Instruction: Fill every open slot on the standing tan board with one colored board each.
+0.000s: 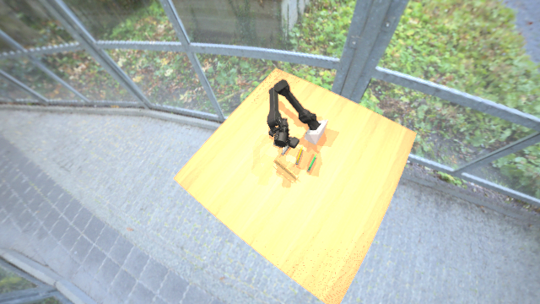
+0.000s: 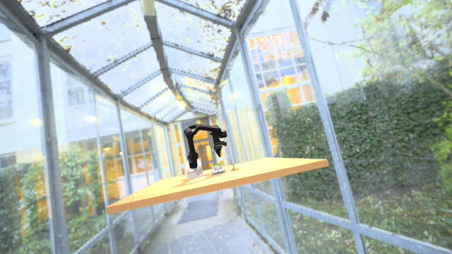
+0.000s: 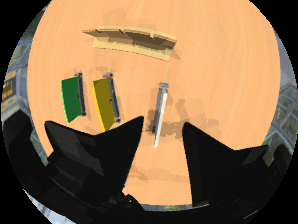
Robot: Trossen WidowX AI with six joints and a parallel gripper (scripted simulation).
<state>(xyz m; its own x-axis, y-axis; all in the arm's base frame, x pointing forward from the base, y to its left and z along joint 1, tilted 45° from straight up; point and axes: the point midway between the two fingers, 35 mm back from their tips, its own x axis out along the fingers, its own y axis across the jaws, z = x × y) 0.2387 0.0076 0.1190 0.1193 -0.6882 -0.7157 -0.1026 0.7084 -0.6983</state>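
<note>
Glass walls (image 2: 131, 141), metal frames (image 1: 261, 51), paved floor (image 1: 126, 177).

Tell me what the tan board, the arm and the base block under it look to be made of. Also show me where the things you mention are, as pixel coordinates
Tan board (image 1: 285, 170) (image 3: 131, 38): probably wood, matte, from its pale brown color. Arm (image 1: 274, 105) (image 2: 191, 144): dark, low-sheen plastic or painted metal; the black surface doesn't settle which. Base block (image 1: 314, 136) (image 2: 194, 173): smooth white, perhaps plastic, going by its plain, even faces.
</note>
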